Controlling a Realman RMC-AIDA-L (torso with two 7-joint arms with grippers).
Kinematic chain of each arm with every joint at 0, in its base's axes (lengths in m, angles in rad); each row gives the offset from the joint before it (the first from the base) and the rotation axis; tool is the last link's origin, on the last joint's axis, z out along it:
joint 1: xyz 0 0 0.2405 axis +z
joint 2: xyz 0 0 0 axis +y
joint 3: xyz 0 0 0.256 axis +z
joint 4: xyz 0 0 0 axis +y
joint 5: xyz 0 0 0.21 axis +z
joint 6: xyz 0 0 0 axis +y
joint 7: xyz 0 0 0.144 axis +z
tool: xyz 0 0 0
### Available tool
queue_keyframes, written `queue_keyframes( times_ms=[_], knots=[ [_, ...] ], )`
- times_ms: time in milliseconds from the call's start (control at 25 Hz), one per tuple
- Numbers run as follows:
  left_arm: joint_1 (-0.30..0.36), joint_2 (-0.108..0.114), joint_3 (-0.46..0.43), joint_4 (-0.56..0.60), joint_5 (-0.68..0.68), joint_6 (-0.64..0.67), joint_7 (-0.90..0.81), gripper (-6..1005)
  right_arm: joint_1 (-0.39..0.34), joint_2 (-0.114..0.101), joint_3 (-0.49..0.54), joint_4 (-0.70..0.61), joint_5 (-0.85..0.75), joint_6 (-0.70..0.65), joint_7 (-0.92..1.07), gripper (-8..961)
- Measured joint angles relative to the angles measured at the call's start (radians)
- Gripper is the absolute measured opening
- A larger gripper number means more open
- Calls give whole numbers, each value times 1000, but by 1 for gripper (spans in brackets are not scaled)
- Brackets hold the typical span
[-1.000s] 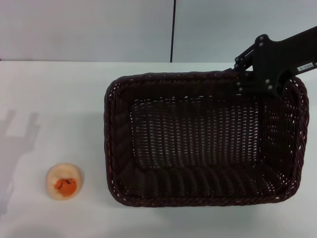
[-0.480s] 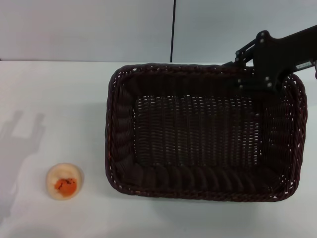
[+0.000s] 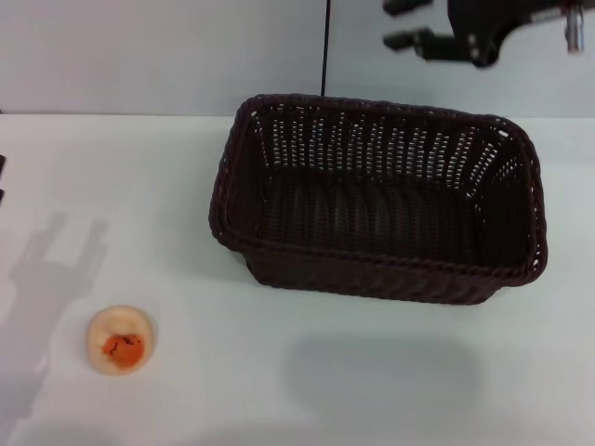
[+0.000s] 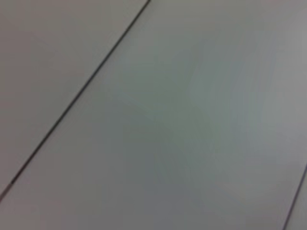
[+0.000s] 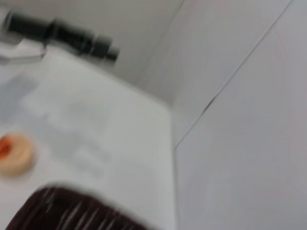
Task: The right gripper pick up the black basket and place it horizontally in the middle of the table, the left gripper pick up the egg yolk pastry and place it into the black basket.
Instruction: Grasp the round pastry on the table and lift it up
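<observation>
Left gripper barely shows at nine o'clock, its fingers unreadable. At seven o'clock the egg yolk pastry sits untouched on the table. Centre-right, the black basket lies lengthwise, released. At one o'clock, the right gripper hangs empty, jaws apart. Basket step looks done; pastry step remains.

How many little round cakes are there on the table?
1. The egg yolk pastry sits alone on the white table, near the front on the robot's left, well apart from the black basket, which is empty.
</observation>
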Motion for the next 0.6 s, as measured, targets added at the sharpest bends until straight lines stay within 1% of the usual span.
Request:
queue_keyframes(
  times_ms=[40,80,120,200,240,280,320,360,400,440,480,560,600],
  knots=[
    [-4,2,26,8,0,-7,6,646,-7,5,4,-17,57,14,-2,270],
    [-4,2,26,8,0,-7,6,646,-7,5,4,-17,57,14,-2,270],
    [-6,2,39,14,0,-11,8,646,-20,11,9,-20,90,19,-6,270],
    [-13,4,77,38,0,-15,9,646,-64,31,27,-23,161,37,-17,271],
    [-16,5,100,52,0,-15,9,646,-124,56,52,-19,227,49,-25,271],
    [-19,6,125,71,0,-13,7,645,-124,56,52,-19,227,49,-25,271],
    [-20,7,146,87,0,-10,4,645,-190,76,80,3,297,48,-27,271],
    [-21,8,177,109,0,-5,2,645,-190,76,80,3,297,48,-27,271],
    [-22,9,203,131,0,0,0,645,-225,84,94,25,337,46,-27,271],
    [-22,10,223,147,0,5,0,645,-287,92,116,84,428,44,-33,271],
    [-22,10,252,169,0,10,0,645,-287,92,116,84,428,44,-33,271],
    [-21,11,309,213,0,17,0,645,-348,94,135,161,534,50,-58,270],
    [-21,11,309,213,0,17,0,645,-372,94,147,199,580,52,-75,270]
  ],
)
